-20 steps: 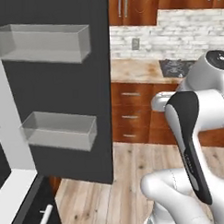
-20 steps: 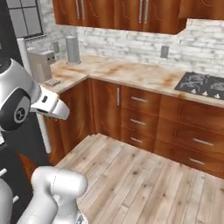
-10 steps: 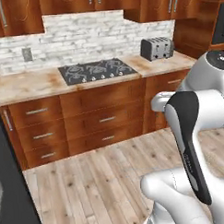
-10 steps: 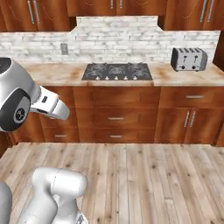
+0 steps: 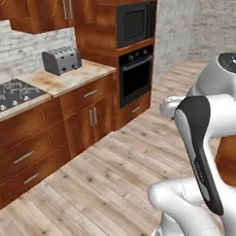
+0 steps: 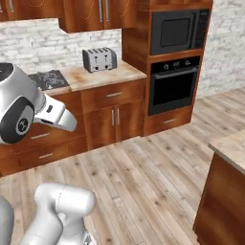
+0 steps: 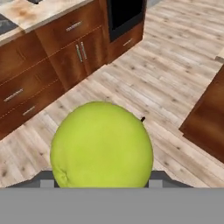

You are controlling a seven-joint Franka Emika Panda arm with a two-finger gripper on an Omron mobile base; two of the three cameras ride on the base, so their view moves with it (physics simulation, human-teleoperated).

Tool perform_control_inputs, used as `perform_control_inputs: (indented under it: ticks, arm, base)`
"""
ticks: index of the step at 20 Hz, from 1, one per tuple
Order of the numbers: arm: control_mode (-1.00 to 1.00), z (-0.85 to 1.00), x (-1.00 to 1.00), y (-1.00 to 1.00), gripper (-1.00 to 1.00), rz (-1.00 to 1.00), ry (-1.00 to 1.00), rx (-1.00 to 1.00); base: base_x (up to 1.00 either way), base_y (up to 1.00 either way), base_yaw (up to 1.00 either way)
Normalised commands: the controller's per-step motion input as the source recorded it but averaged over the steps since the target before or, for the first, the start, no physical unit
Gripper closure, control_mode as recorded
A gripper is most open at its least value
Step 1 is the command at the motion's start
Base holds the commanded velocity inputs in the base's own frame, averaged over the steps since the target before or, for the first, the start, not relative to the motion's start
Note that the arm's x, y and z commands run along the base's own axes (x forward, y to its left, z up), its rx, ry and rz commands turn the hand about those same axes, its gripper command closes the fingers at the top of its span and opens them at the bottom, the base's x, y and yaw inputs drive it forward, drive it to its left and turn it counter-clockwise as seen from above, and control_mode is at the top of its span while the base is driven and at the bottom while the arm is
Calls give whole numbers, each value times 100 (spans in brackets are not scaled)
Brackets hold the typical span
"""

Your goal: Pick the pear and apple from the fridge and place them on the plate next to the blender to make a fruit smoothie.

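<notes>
In the hand view a round yellow-green fruit (image 7: pixel 101 146) with a thin dark stem sits right in front of the camera, held over the wooden floor. My gripper (image 7: pixel 103 183) is shut on it, and the fingertips show on either side of the fruit. Whether it is the pear or the apple I cannot tell. My white arm (image 5: pixel 203 135) rises at the lower right of the left base view and shows as (image 6: pixel 28 110) at the left of the right base view. The fridge, the plate and the blender are out of view.
Wooden cabinets line the wall, with a silver toaster (image 5: pixel 61 60) (image 6: pixel 99 59) on the counter beside a cooktop (image 5: pixel 12 90). A black built-in oven (image 5: pixel 135 75) (image 6: pixel 173 85) stands past them. A wooden island corner (image 6: pixel 229 153) (image 7: pixel 210 122) lies to the right. Open floor (image 5: pixel 117 163) is ahead.
The base has turned, so the whole scene swept past: first the open fridge door, then the cooktop, now the toaster and the built-in oven. The arm's pose looks the same.
</notes>
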Motion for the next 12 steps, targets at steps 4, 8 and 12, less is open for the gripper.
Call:
perform_control_inputs:
  ticks: [4,8,12]
  arm:
    - [100,0,0,0,100,0,0,0]
    - [100,0,0,0,100,0,0,0]
    - [100,0,0,0,100,0,0,0]
  base:
    - [65,-29,-58]
    - [100,0,-43]
    - [100,5,-38]
